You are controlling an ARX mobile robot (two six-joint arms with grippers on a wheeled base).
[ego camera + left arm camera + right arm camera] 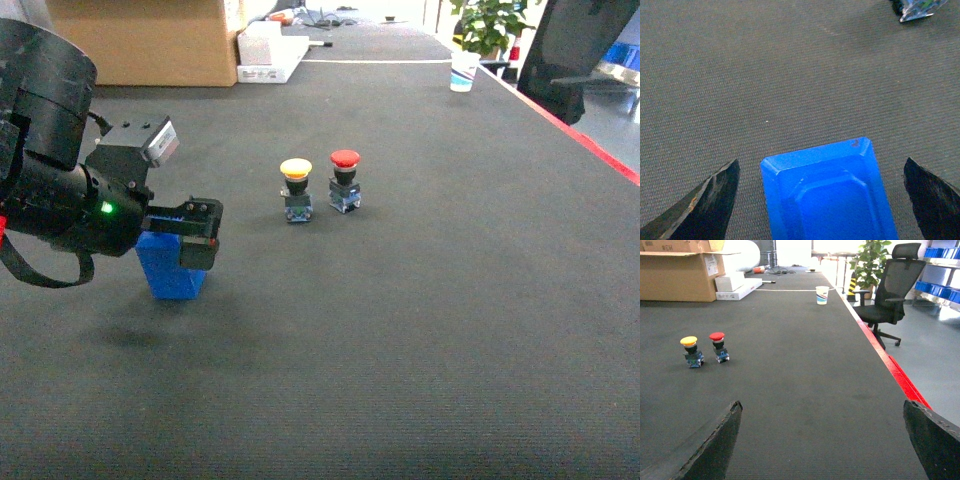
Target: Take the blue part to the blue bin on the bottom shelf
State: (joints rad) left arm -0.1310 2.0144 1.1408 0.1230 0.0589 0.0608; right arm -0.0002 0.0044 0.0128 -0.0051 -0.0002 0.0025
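Your left end effector (822, 200) is spread wide astride the blue part (827, 192), fingers clear of both edges. Part sits on bench (420, 330), left of yellow button (296, 190). Right end effector (822, 440) wide, holding nothing.

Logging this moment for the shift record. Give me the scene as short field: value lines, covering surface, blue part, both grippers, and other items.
surface: dark mat table
blue part: blue block standing on the mat, at left in the head view
left gripper: left gripper open, fingers either side of the blue block, not touching it
right gripper: right gripper open, nothing between its fingers, over bare mat
other items: yellow push button and red push button side by side; paper cup; cardboard box
blue bin and shelf: destination not identifiable
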